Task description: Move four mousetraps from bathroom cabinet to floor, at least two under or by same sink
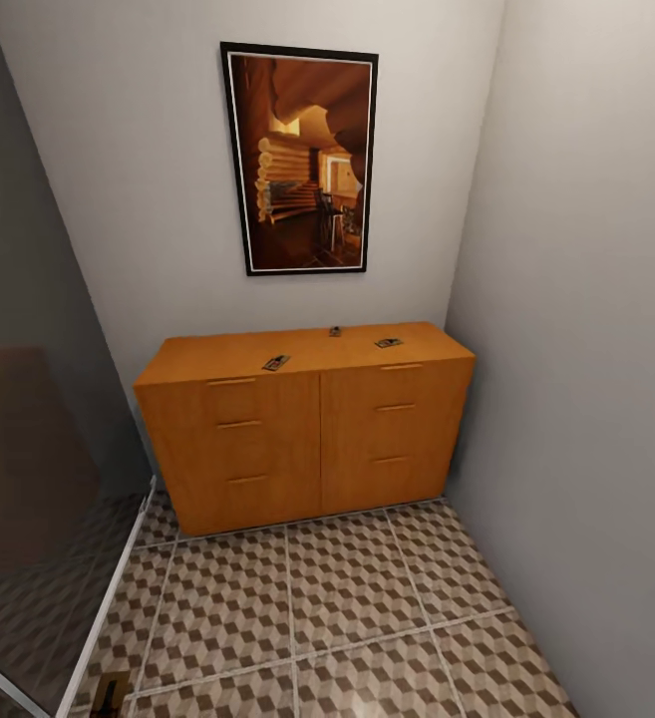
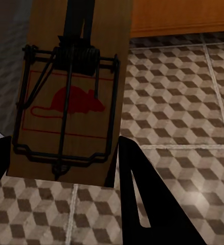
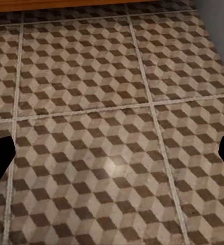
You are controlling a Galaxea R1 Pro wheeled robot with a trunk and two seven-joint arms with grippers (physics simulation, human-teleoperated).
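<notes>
Patterned bathroom floor (image 3: 112, 127); left gripper (image 2: 66, 168) grips mousetrap (image 2: 71, 92), red mouse print.

I can read no words, numbers or brand names anywhere here. The one sign I can make out is a red mouse silhouette inside a thin red outline, printed on the wooden board of the mousetrap (image 2: 71, 97) in the upper left of my left wrist view, partly crossed by its dark wire parts. The framed picture (image 1: 300, 160) on the wall, upper centre of my head view, shows a log-cabin scene with no lettering, and the three small mousetraps on the cabinet (image 1: 307, 429) top are too small to read.
</notes>
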